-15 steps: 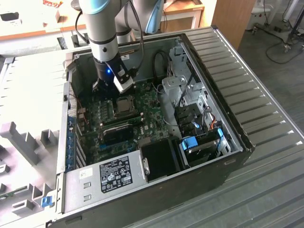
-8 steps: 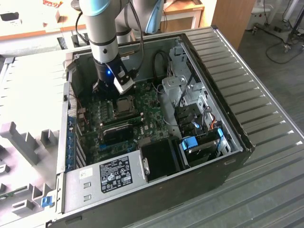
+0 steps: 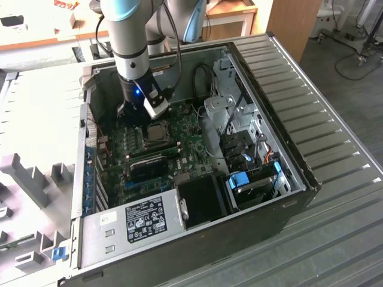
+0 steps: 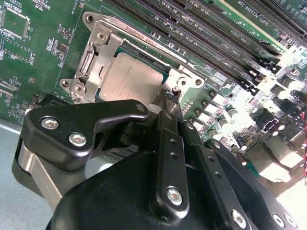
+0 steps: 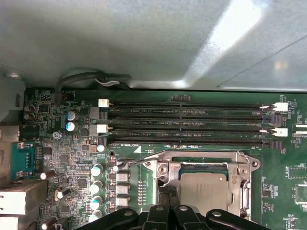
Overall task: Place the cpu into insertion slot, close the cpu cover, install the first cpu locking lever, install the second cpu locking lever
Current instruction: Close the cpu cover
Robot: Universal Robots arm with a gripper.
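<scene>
Seated cpu (image 5: 204, 191), cpu cover (image 5: 240, 184) down.
Dull silver-tan square lying flat in the black-framed insertion slot (image 5: 201, 168); grey metal frame flat around it, top showing through the window.

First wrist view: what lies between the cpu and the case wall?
In the first wrist view: the cpu cover frame, then long black memory slots, between the cpu and the case wall.

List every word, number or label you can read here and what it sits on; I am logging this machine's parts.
Nothing can be read with confidence.
White label on the grey power supply box: print too small.
White lettering beside the memory slots, first wrist view: blurred.
Faint marks on the cpu: unreadable.
Engraving along the cpu cover edge, second wrist view: blurred.
</scene>
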